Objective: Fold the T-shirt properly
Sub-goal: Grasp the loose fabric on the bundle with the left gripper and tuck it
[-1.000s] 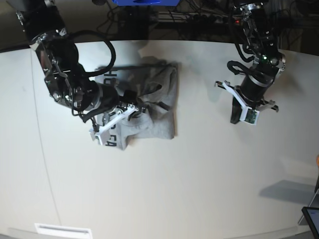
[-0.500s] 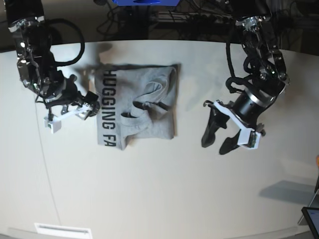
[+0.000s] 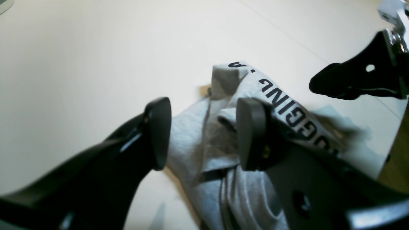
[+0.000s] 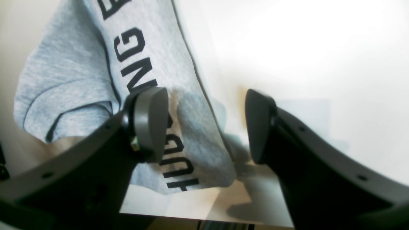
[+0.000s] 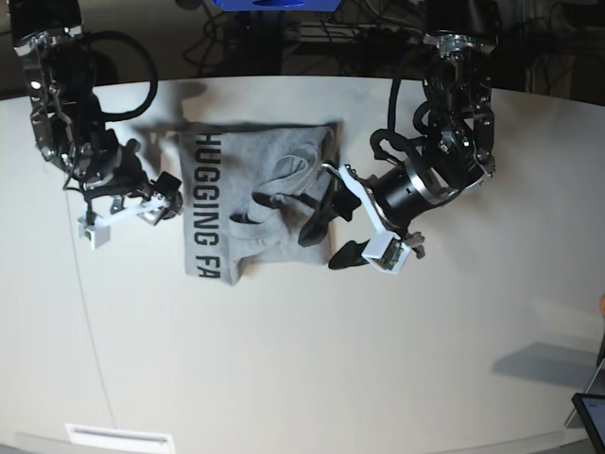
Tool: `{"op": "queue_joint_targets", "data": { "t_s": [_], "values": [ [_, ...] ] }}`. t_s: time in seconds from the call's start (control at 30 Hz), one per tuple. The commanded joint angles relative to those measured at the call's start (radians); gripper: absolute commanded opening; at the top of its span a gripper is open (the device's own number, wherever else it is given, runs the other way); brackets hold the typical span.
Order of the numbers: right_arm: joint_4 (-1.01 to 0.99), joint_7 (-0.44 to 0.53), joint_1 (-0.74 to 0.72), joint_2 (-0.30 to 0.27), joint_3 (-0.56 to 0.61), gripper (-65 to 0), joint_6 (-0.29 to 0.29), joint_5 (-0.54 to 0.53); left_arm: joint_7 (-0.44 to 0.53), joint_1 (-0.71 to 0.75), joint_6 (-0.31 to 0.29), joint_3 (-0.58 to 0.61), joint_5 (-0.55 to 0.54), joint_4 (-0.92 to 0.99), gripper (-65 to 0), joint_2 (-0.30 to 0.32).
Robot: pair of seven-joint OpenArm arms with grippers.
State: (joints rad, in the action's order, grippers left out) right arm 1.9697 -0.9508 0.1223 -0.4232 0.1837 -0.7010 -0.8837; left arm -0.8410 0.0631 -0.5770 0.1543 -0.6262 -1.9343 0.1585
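- The heather-grey cotton T-shirt (image 5: 260,203) with black block lettering is laid folded on the white table (image 5: 302,359).
- The left gripper (image 5: 328,236) is held at its plain edge, jaws spread, nothing clasped.
- The right gripper (image 5: 163,197) is held beside its lettered edge, jaws apart, empty.

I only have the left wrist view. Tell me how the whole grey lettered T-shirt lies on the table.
Observer: In the base view the heather-grey cotton T-shirt is a rough rectangle, with black lettering along one side and rumpled folds in its middle.
Operator: Report the right gripper.
Observer: The right gripper is open and holds nothing. One finger hangs over the lettered edge, the other over the bare white table.
Operator: Place my left gripper.
Observer: The left gripper is open at the plain edge opposite the lettering.
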Motion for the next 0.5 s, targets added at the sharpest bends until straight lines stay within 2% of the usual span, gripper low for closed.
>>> {"op": "queue_joint_targets", "data": {
  "t_s": [0.0,0.2,0.47],
  "values": [
    [0.010,0.013,-0.014,-0.010,-0.006,-28.4,0.003,0.001,0.029,-0.015,-0.002,0.011,-0.019,-0.001,-33.1,0.002],
    [0.010,0.010,-0.014,-0.009,-0.006,-28.4,0.003,0.001,0.033,-0.047,-0.002,0.060,-0.019,0.112,-33.1,0.002],
    [0.010,0.010,-0.014,-0.009,-0.006,-28.4,0.003,0.001,0.033,-0.081,-0.002,0.058,-0.017,0.121,-33.1,-0.017]
  ]
}}
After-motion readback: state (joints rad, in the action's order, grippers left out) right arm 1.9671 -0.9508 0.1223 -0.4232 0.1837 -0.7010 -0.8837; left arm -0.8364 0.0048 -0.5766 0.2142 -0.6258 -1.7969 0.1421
